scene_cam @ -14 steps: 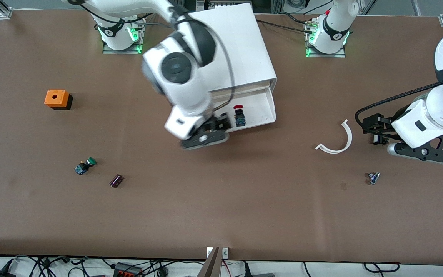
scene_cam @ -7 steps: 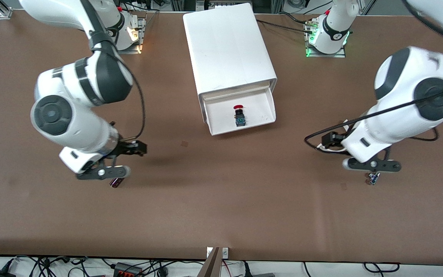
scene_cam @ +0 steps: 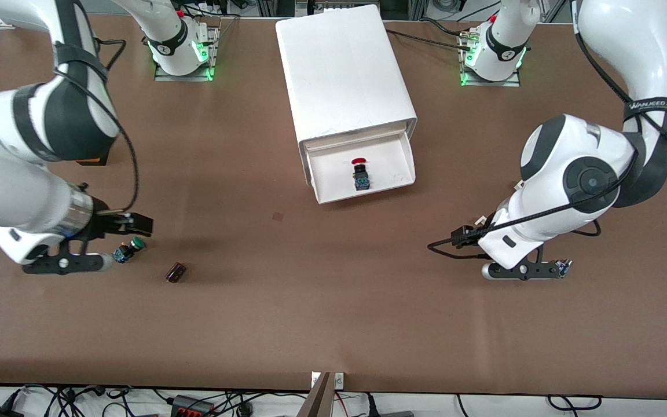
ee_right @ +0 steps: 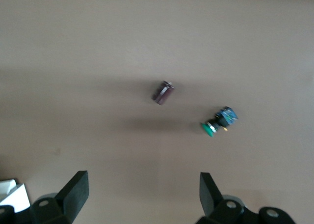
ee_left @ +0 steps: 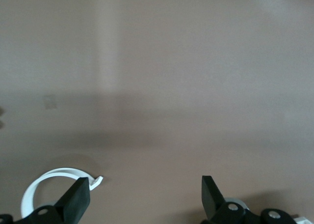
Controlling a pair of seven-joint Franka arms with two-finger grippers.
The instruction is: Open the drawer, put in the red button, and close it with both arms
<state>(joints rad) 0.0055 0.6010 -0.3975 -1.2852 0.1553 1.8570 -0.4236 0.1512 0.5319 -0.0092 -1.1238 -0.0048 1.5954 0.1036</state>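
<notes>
The white cabinet stands at the back middle of the table, with one drawer pulled out toward the front camera. The red button lies inside the open drawer, red cap toward the cabinet. My right gripper is over bare table at the right arm's end, beside the green-capped switch. In the right wrist view it is open and empty. My left gripper is over the table at the left arm's end. In the left wrist view it is open and empty.
A dark small cylinder lies near the green switch; both show in the right wrist view, cylinder and switch. An orange box is mostly hidden by the right arm. A white curved strip lies by the left gripper. A small blue part lies beside it.
My right arm has swung from the drawer's front out to the right arm's end of the table. My left arm has moved over the white curved strip. The button stays in the drawer.
</notes>
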